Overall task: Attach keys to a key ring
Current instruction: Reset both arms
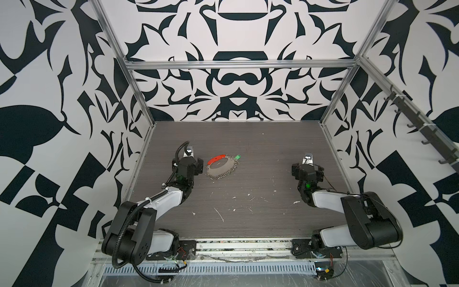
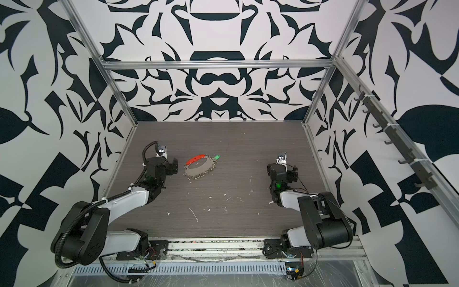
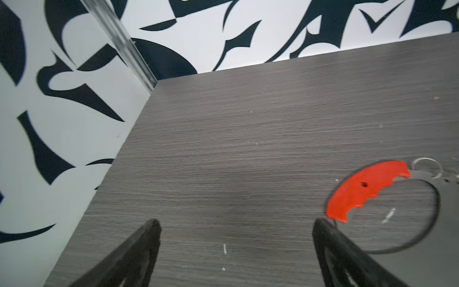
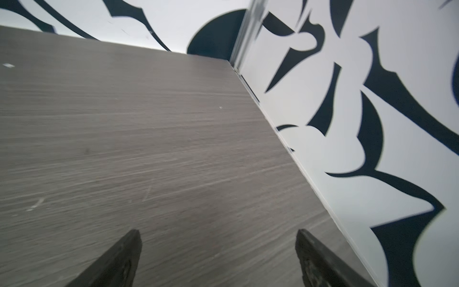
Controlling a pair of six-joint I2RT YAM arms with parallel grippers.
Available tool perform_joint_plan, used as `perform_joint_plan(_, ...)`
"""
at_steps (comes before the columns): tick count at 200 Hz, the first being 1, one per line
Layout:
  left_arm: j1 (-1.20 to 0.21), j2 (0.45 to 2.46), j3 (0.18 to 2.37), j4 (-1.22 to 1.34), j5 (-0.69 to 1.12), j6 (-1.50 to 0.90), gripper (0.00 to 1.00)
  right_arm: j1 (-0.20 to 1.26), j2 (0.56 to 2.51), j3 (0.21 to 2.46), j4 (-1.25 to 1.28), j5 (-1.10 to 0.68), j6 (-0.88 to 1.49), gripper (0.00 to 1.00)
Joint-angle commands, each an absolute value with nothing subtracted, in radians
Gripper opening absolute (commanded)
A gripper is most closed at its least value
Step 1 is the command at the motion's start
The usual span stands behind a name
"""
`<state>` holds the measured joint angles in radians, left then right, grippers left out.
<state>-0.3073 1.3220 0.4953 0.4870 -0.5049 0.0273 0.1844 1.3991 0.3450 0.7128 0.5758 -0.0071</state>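
Two spread, empty: left claw (image 3: 237, 222), right claw (image 4: 218, 231) | grey scuffed table (image 1: 248, 139) | black-white patterned walls (image 1: 236, 37)

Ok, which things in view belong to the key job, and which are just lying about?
Job:
- green key tag
- key ring, partly red

Lying about:
- white scraps on the table
- hook rail on the side wall

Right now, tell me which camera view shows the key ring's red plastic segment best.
The left wrist view: the red plastic segment appears large and close there, with its scalloped inner edge and small hole clear. In both top views it is only a small red arc. The right wrist view does not show it.
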Motion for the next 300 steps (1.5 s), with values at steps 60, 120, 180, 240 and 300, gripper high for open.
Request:
perform_joint_plan(60, -0.029, 1.304, 0.39, 0.773, -0.306, -0.03, 0.99, 0.189, 1.579, 0.3, 1.069, 0.42, -0.026, 1.0)
perform_joint_plan(120, 0.014, 1.366, 0.491, 0.668, -0.188, -0.022, 0.99, 0.17, 1.585, 0.294, 1.09, 0.458, 0.001, 1.0)
perform_joint_plan(180, 0.014, 1.229, 0.42, 0.572, -0.23, -0.011, 0.99, 0.171, 1.583, 0.321, 1.036, 0.464, 0.002, 1.0)
perform_joint_plan(240, 0.032, 1.375, 0.264, 0.973, -0.207, -0.084, 0.99, 0.171, 1.583, 0.321, 1.04, 0.463, 0.002, 1.0)
perform_joint_plan(300, 0.039, 1.579, 0.369, 0.965, -0.275, -0.107, 0.99, 0.17, 1.584, 0.321, 1.039, 0.463, 0.004, 1.0)
